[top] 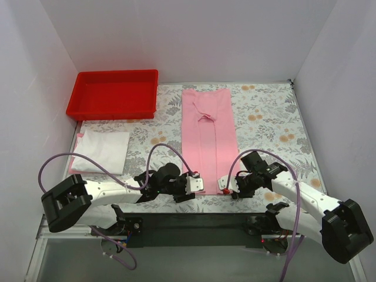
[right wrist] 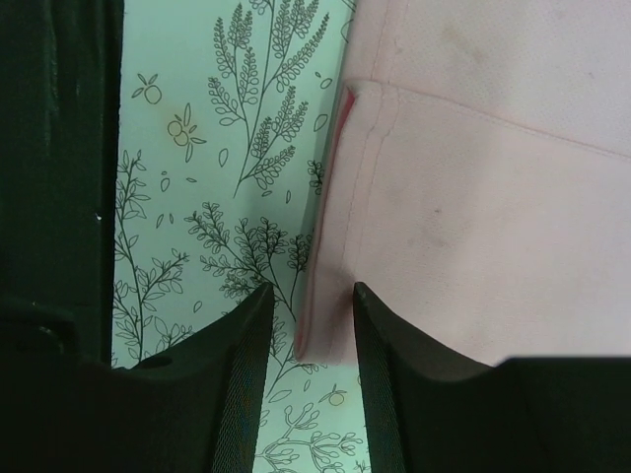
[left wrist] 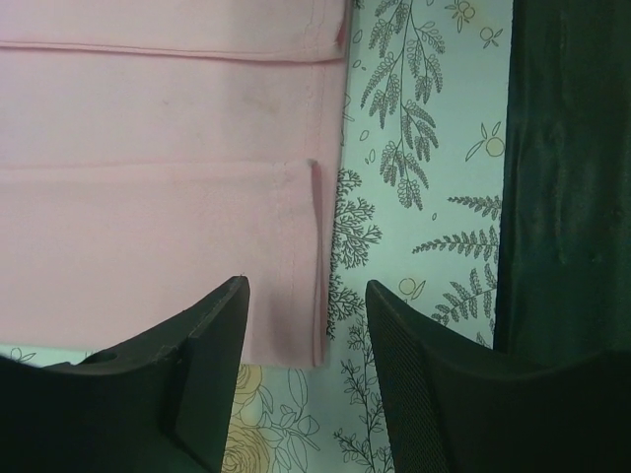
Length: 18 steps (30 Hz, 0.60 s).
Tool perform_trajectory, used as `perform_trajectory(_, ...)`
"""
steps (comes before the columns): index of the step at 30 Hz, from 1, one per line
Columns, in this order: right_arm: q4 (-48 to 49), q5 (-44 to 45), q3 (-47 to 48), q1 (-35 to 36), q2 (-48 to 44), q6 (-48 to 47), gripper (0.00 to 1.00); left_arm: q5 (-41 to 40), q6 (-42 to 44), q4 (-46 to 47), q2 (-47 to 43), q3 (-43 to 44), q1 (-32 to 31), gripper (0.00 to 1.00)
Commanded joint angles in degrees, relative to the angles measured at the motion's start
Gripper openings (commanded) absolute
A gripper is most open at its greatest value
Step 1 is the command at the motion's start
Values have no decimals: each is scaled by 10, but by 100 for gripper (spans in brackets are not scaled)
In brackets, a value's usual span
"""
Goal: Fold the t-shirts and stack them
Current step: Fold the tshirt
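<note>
A light pink t-shirt (top: 207, 135) lies flat as a long narrow strip in the middle of the table, its sides folded in. My left gripper (top: 198, 184) is open at its near left corner. In the left wrist view (left wrist: 306, 296) the shirt's hem corner (left wrist: 286, 315) lies between the jaws. My right gripper (top: 224, 184) is open at the near right corner. In the right wrist view (right wrist: 313, 296) the hem edge (right wrist: 330, 315) sits between the jaws, ungripped. A folded white t-shirt (top: 101, 151) lies at the left, with a pink edge showing under it.
A red plastic tray (top: 113, 101) stands at the back left. The floral grey tablecloth (top: 264, 117) covers the table. The black base plate (top: 194, 226) runs along the near edge, close behind both grippers. White walls enclose the back and sides.
</note>
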Motion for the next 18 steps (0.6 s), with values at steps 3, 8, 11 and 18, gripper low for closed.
perform_trajectory(3,37,17,-5,4,23,32,42,0,25,15,10,-14,-4,49)
perform_trajectory(8,41,33,-20,10,24,35,38,-9,43,12,41,-18,-3,48)
perform_trajectory(11,53,51,-33,21,24,52,37,-11,49,6,54,-10,-3,44)
perform_trajectory(18,73,85,-53,45,27,86,20,5,54,-36,74,8,-3,17)
